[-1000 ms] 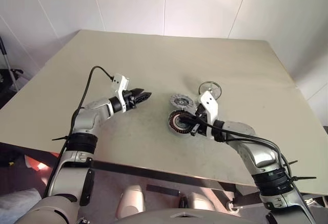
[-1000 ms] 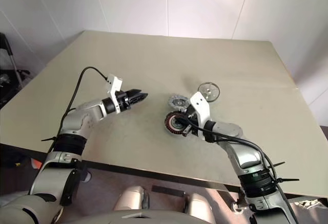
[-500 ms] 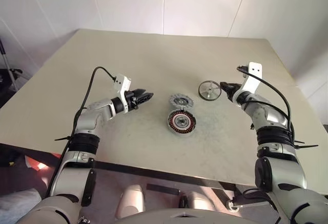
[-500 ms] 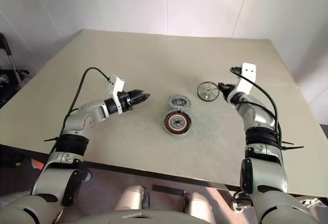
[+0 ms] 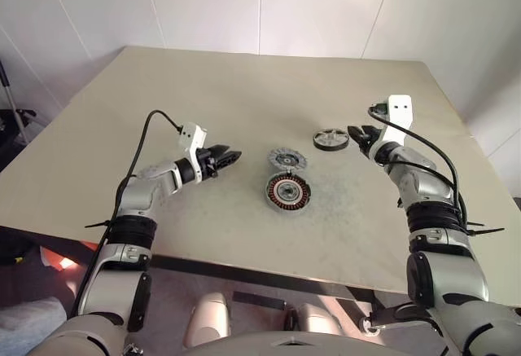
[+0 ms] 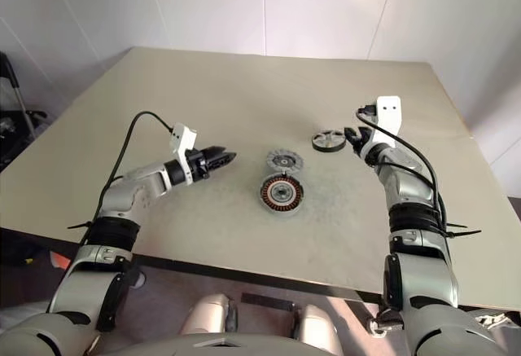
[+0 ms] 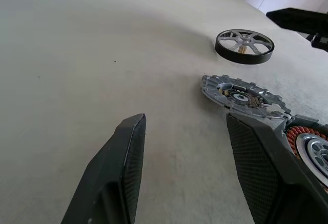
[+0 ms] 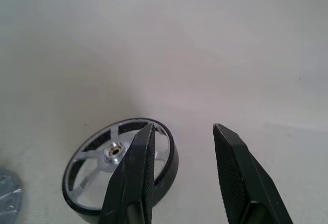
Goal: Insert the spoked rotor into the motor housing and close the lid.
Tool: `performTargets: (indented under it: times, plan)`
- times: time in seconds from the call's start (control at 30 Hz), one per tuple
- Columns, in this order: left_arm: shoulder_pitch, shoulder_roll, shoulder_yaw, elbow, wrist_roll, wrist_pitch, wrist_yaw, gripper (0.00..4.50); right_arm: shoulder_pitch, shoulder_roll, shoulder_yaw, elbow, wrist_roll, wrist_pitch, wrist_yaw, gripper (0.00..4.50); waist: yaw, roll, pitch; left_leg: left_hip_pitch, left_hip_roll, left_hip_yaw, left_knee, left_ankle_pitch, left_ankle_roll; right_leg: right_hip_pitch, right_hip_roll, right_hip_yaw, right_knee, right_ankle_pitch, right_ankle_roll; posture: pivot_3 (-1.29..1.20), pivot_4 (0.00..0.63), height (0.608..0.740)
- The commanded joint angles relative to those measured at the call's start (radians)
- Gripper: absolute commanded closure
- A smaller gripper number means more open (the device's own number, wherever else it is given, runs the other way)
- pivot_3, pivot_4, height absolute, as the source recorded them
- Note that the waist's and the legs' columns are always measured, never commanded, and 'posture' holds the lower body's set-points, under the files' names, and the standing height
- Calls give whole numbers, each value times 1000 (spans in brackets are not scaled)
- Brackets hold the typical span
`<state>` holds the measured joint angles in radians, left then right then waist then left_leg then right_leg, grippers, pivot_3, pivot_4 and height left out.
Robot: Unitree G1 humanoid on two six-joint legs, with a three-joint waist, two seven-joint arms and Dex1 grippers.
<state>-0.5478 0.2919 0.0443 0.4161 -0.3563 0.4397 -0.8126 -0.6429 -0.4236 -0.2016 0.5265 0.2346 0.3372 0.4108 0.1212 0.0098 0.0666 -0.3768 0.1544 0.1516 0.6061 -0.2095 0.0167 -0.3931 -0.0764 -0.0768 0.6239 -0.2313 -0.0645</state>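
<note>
1. I see the motor housing (image 5: pixel 287 193) flat on the surface (image 5: pixel 244 103), my landmark; the lid (image 5: pixel 286 160) lies open just behind it, hinged to it
2. The spoked rotor (image 5: pixel 330 138) sits farther back and to the housing's right
3. My right tool (image 5: pixel 356 137), fingers apart and empty, hangs just right of the rotor
4. My left tool (image 5: pixel 230 158), fingers apart, hovers left of the housing, holding nothing

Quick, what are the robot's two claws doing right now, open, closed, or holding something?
Left gripper: open, holding nothing, above the table.
Right gripper: open, holding nothing, right beside the spoked wheel.
</note>
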Motion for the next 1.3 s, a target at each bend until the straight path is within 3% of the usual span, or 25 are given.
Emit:
performTargets:
  times: [0.03,0.97,1.07,1.17,1.3]
  plan:
    - [-14,3,4,-37,-3,-15,1,1860,14,12,43,-86,-11,-12,32,2528,0,0,0,1,0,0,0,-1,1,1,0,0,0,0,0,0,0,740]
    - [13,2,7,-62,-6,-4,14,1860,9,46,83,137,-99,-94,15,2528,-1,0,0,6,0,0,0,-1,0,6,0,0,-1,0,0,0,0,740]
    - [16,4,10,-64,-7,-4,19,1860,-2,45,80,162,-101,-96,8,3177,-1,0,0,9,0,0,0,-2,-2,9,0,0,-1,0,0,0,0,740]
    - [20,6,12,-68,-8,-3,21,1860,-6,43,81,170,-106,-102,1,4141,-1,0,0,10,0,0,0,-2,-2,10,0,0,-1,0,0,0,0,740]
    - [23,6,12,-70,-9,-3,24,1860,-14,40,81,179,-108,-108,-1,4246,-1,0,0,10,0,0,0,-2,-2,10,0,0,-1,0,0,0,0,740]
